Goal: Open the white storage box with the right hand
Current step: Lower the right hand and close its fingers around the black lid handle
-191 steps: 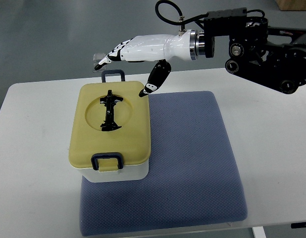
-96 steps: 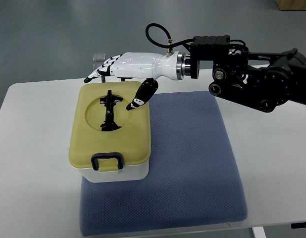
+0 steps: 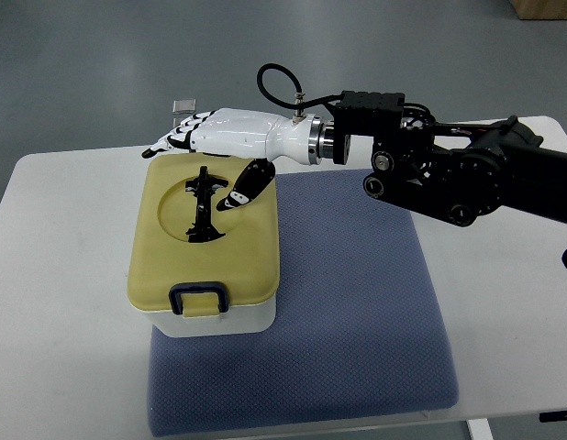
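The storage box (image 3: 210,316) has a white base and a pale yellow lid (image 3: 238,252) with a black folding handle (image 3: 203,203) in a round recess. It sits on the left end of a blue-grey mat (image 3: 357,302). A dark blue latch (image 3: 198,300) is at its near edge; the far latch is hidden by my hand. My right hand (image 3: 194,165), white with black fingertips, reaches in from the right over the lid's far edge, fingers extended and holding nothing, thumb (image 3: 240,189) hanging down over the lid. The left arm is out of view.
The white table (image 3: 63,275) carries the mat and box. My black right forearm (image 3: 449,170) spans the far right of the table. A small clear object (image 3: 183,106) shows just beyond the table's far edge, behind the hand. Grey floor lies beyond.
My right hand has moved left and toward me, from behind the box's far right corner to over the lid's far edge, now covering the far latch. The box has not moved.
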Controlling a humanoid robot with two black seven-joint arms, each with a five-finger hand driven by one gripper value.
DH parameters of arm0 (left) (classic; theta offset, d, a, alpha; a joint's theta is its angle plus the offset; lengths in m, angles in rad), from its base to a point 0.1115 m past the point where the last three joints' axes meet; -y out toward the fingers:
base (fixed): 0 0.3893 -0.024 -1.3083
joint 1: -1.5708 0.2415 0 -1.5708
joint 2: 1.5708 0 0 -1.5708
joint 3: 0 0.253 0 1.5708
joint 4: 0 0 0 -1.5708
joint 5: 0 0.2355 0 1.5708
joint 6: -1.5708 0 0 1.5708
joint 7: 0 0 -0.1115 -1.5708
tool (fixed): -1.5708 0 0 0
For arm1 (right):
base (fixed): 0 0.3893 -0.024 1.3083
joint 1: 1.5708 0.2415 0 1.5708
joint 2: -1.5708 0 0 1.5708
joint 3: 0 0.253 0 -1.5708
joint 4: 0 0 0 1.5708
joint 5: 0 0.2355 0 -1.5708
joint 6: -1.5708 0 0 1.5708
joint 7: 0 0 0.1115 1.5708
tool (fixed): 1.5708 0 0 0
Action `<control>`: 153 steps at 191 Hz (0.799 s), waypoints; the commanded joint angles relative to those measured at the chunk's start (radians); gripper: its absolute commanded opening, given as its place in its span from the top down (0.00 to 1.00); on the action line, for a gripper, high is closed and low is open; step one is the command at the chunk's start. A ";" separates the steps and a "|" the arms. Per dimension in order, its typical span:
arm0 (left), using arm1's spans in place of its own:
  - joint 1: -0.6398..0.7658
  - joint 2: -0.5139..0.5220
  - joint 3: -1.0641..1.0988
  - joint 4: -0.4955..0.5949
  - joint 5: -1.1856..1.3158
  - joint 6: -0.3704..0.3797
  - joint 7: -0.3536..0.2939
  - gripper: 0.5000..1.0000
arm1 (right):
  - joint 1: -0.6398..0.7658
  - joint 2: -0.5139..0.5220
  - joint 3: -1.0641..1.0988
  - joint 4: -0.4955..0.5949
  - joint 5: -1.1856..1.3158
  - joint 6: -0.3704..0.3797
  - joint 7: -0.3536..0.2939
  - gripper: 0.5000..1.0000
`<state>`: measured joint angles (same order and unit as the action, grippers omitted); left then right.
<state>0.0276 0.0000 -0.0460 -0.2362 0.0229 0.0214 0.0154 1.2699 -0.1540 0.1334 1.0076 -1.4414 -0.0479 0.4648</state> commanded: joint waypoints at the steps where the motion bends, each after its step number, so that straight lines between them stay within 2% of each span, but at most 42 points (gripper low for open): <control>1: 0.000 0.000 0.000 0.000 0.000 0.000 0.000 0.00 | -0.006 0.031 0.002 -0.023 -0.001 -0.017 -0.002 0.21; 75: 0.000 0.000 0.000 0.000 0.000 0.000 0.000 0.00 | -0.015 0.088 0.012 -0.058 0.001 -0.059 -0.008 0.35; 92: 0.000 0.000 0.000 0.000 0.000 0.000 0.000 0.00 | -0.017 0.091 0.014 -0.058 0.001 -0.059 -0.008 0.41; 108: 0.000 0.000 0.000 0.000 0.000 0.000 0.000 0.00 | -0.020 0.091 0.015 -0.060 0.001 -0.061 -0.008 0.63; 122: 0.000 0.000 0.000 0.000 0.000 0.000 0.000 0.00 | -0.020 0.091 0.015 -0.060 0.001 -0.066 -0.008 0.92; 128: 0.000 0.000 0.000 0.001 0.000 0.000 0.000 0.00 | -0.020 0.091 0.015 -0.060 0.001 -0.067 -0.008 0.99; 153: 0.000 0.000 0.000 0.003 0.000 0.000 0.000 0.00 | -0.015 0.090 0.017 -0.058 0.003 -0.069 -0.009 1.00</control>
<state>0.0276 0.0000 -0.0461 -0.2352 0.0229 0.0214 0.0154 1.2505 -0.0629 0.1489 0.9484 -1.4402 -0.1144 0.4567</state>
